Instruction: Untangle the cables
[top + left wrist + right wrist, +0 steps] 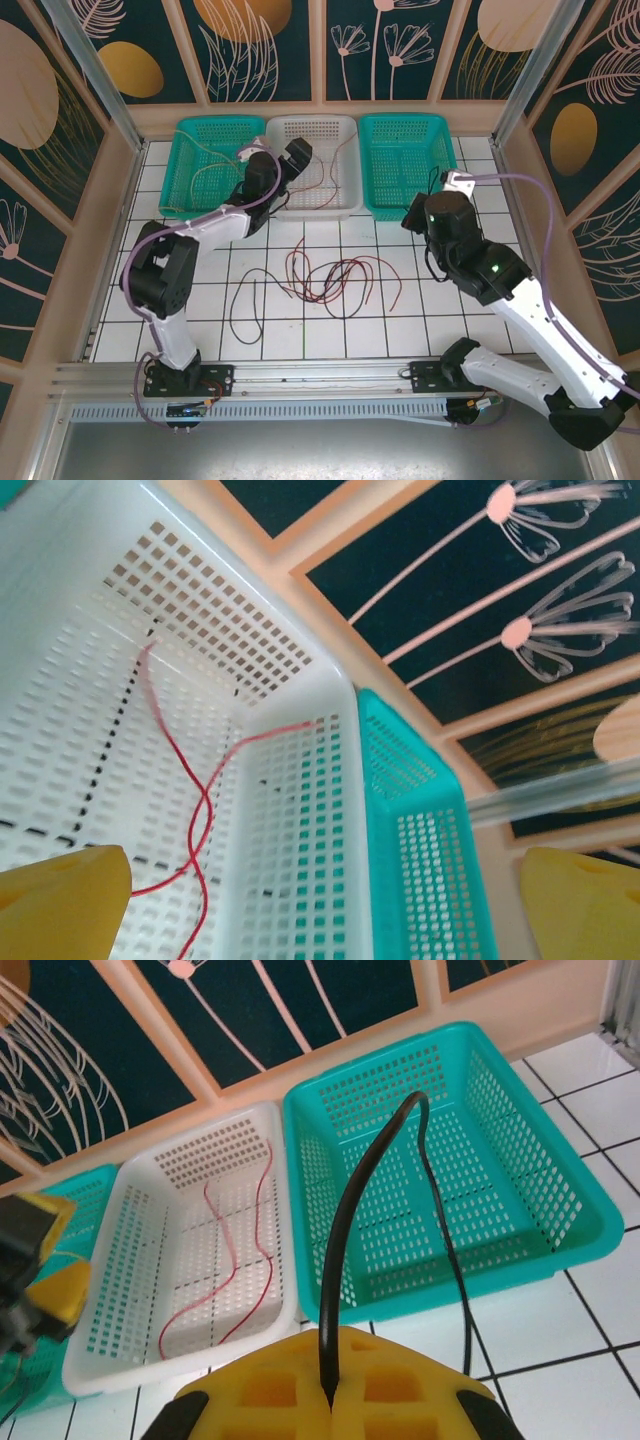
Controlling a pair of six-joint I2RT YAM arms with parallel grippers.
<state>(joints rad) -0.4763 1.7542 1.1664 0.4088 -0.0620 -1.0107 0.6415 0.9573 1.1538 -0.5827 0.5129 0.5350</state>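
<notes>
Black cable [337, 1240] pinched in right gripper [330, 1405] (fingers [420, 1390] together).

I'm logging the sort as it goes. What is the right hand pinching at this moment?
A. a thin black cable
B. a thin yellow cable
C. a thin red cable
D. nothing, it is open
A: in the right wrist view, the thin black flexible cable rises in an arc straight out from between the closed yellow fingers of the right hand.
</notes>
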